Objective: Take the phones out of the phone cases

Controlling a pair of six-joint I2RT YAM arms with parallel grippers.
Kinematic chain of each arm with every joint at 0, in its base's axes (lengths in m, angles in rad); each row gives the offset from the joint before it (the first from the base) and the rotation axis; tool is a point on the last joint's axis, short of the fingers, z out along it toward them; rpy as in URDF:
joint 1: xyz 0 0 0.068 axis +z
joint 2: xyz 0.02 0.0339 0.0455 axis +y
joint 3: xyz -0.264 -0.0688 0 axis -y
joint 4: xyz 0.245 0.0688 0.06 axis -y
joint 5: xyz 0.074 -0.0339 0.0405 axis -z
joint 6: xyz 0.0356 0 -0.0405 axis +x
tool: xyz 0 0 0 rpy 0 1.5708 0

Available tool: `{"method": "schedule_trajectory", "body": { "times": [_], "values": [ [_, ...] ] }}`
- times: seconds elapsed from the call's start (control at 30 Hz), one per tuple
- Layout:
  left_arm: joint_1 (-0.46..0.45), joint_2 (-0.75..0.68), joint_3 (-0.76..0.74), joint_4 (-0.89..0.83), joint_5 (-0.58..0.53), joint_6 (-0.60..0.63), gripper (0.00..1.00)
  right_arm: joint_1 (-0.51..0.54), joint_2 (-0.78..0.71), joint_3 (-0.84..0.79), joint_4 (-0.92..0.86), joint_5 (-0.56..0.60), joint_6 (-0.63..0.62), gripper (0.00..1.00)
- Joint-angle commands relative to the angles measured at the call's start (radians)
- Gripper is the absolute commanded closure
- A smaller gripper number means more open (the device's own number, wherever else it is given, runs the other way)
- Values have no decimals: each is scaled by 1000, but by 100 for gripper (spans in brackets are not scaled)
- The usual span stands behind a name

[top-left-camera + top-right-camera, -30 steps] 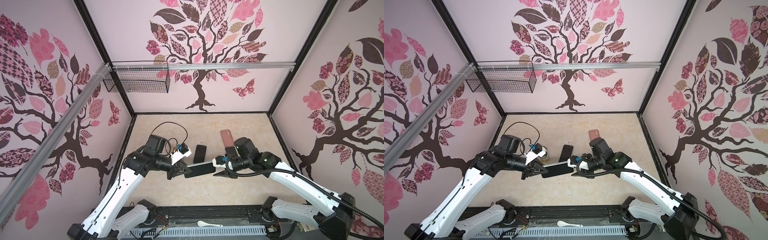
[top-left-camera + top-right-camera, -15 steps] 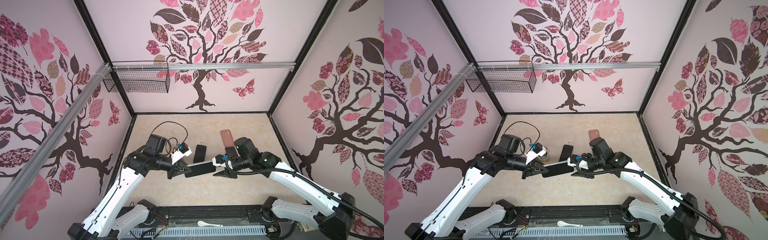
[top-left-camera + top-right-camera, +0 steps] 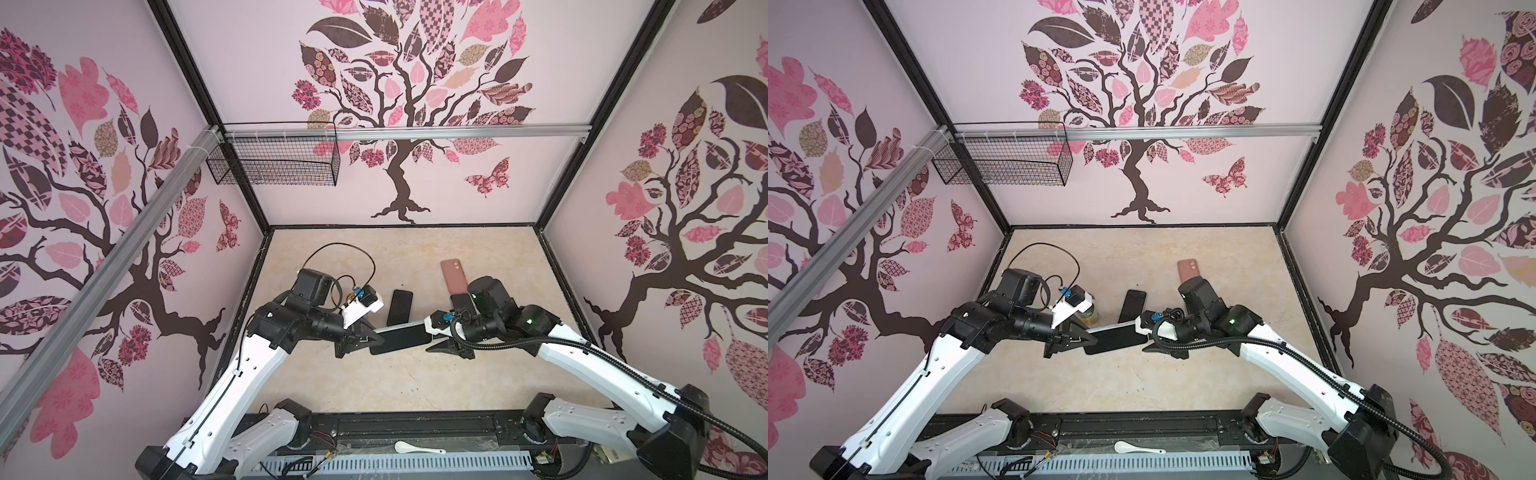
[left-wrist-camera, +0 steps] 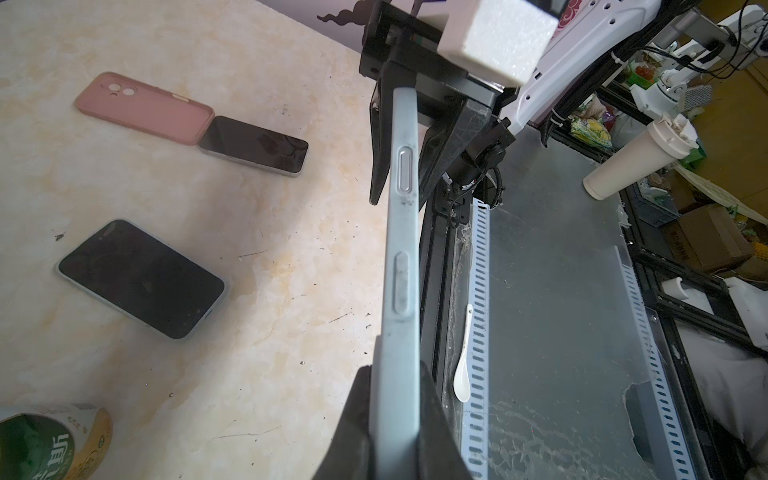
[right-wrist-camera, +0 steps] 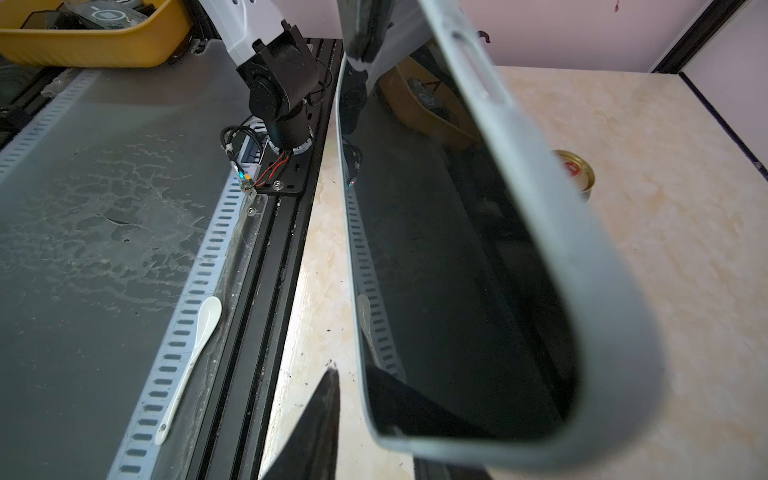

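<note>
You have a beige marbled table (image 3: 415,374). On it, a pink case (image 3: 454,276) lies toward the right edge, a bare dark phone (image 4: 254,145) touches it, a grey-cased phone (image 3: 400,307) lies mid-table (screen up), and a can (image 3: 1090,318) stands further left.

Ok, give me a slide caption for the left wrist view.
Left gripper clamps the cased phone edge-on while the right gripper straddles its far end.

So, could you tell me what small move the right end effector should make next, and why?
Probably close the right end effector on the free end of the pale blue-grey soft case holding the black glass-fronted phone: the left end effector clamps the other end in mid-air, while a gap shows beside one right finger.
</note>
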Motion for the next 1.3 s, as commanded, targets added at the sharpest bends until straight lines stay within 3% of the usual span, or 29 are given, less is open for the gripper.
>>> {"method": "schedule_trajectory", "body": {
  "times": [0.0,0.37,0.67,1.13,1.27],
  "values": [
    [1,-6,37,29,47,10,100,6,-28,11,5,-33,3,76],
    [1,-2,38,25,53,11,100,7,-37,10,1,-42,-20,85],
    [1,25,54,11,66,18,100,7,-64,0,26,-56,-50,100],
    [0,125,100,-53,112,52,100,17,-148,-45,120,-16,-181,100],
    [-38,159,116,-100,119,89,100,26,-150,-41,140,-6,-212,100]
  ]
}}
